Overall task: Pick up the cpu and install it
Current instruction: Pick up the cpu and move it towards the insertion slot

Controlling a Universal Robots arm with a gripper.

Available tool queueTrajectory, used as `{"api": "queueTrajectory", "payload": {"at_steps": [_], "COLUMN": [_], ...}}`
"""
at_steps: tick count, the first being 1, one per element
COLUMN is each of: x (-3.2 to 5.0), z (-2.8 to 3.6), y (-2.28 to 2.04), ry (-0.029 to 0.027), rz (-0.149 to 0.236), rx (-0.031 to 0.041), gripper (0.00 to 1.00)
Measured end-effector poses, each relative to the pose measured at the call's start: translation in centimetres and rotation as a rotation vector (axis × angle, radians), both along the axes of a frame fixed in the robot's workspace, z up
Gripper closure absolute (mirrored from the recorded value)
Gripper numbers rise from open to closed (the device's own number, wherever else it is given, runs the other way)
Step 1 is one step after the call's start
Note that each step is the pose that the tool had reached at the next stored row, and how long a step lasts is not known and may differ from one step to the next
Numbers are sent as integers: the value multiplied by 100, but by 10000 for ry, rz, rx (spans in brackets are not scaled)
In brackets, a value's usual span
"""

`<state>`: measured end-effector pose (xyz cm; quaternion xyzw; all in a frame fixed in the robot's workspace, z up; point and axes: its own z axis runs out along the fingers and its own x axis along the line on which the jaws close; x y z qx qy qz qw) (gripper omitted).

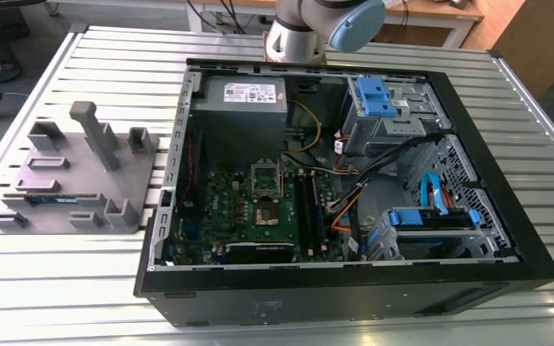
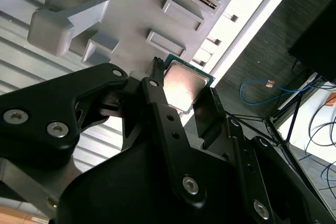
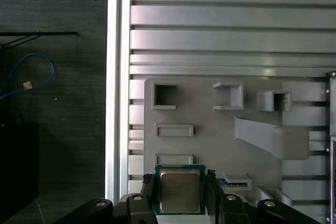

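Note:
The cpu (image 3: 180,191), a flat square chip with a silvery metal top and a green rim, sits between two black fingers (image 3: 149,188) in both wrist views. My gripper (image 3: 180,182) is shut on the cpu (image 2: 182,83), with one finger against each of two opposite edges. It hangs above the grey parts tray (image 3: 210,140), clear of the tray's surface. In the exterior view the open computer case (image 1: 508,216) lies on the table, with the green motherboard (image 1: 229,216) and its socket (image 1: 265,209) under a raised metal frame (image 1: 265,176).
The grey tray (image 1: 66,180) lies at the exterior view's left of the case, with raised blocks, a tall post (image 1: 89,130) and a memory stick with a blue label (image 1: 51,200). The slatted metal table (image 1: 27,288) ends close by, with floor and cables (image 3: 31,77) beyond. The arm's base (image 1: 306,29) stands behind the case.

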<state>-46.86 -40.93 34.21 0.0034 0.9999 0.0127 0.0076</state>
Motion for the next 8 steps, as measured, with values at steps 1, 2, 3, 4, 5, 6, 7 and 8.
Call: {"api": "queueTrajectory", "payload": {"at_steps": [1, 2, 3, 4, 5, 6, 7, 8], "x": [0, 0, 0, 0, 0, 0, 0, 0], "z": [2, 4, 7, 8, 8, 9, 9, 12], "y": [0, 0, 0, 0, 0, 0, 0, 0], "ry": [0, -1, -1, -1, -1, -1, -1, 1], "rz": [0, 0, 0, 0, 0, 0, 0, 0], "rx": [0, 0, 1, 0, 1, 1, 1, 0], "gripper": [53, 53, 53, 53, 53, 53, 53, 53]}}
